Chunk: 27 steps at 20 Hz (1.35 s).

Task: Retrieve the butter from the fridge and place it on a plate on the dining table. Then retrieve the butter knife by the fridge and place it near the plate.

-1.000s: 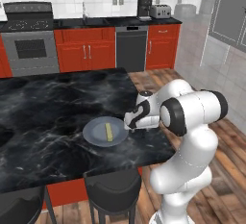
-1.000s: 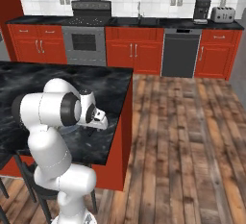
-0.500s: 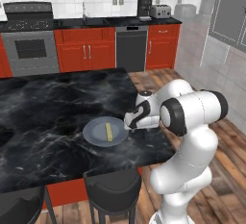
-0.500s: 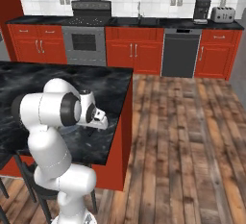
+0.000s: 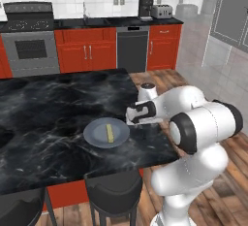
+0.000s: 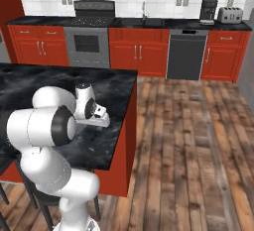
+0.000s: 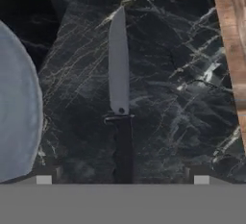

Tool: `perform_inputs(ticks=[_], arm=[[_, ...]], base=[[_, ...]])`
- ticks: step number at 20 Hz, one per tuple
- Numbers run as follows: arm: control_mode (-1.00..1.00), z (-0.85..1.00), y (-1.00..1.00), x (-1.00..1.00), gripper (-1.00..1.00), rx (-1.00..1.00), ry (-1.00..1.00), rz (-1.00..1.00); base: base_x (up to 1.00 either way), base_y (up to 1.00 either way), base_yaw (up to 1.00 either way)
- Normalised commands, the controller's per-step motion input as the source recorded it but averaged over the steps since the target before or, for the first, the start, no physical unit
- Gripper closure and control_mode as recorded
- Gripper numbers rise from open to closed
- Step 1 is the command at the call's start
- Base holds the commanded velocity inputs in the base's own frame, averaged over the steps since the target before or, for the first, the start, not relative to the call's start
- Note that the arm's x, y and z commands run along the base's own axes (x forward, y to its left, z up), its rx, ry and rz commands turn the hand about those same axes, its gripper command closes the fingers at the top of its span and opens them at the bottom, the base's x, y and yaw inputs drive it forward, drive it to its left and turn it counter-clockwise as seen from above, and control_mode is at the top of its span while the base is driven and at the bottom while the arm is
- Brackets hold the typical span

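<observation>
Where black marble dining table (image 5: 43, 104) meets red cabinets (image 5: 85, 50), released claw (image 7: 122, 180) over butter knife (image 7: 119, 83).

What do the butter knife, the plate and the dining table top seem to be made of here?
Butter knife: the flat, matte grey blade looks like metal, and the black handle like plastic or wood, though the render leaves that open.
Plate: smooth, even grey-blue, probably glazed ceramic.
Dining table: polished black marble, judging by the white veins and soft sheen.
Butter: a pale yellow, dull stick.
</observation>
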Motion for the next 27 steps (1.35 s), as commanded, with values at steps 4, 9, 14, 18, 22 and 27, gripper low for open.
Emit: perform_inputs(ticks=[4, 9, 14, 18, 22, 27], arm=[[-1.00, 1.00, -0.25, -0.59, -1.00, 0.17, 0.00, 0.00], [-1.00, 0.98, -0.08, -0.82, -1.00, 0.08, 0.00, 0.02], [-1.00, 0.64, 0.07, -0.93, -1.00, -0.04, 0.03, 0.03], [-1.00, 0.23, 0.38, -0.81, -1.00, -0.16, 0.11, 0.00], [-1.00, 0.10, 0.40, -0.71, -1.00, -0.17, 0.05, 0.00], [-1.00, 0.01, 0.08, -0.45, -1.00, -0.02, -0.04, 0.00]], base=[[0.00, 0.00, 0.00], [0.00, 0.00, 0.00], [0.00, 0.00, 0.00], [0.00, 0.00, 0.00], [0.00, 0.00, 0.00], [0.00, 0.00, 0.00]])
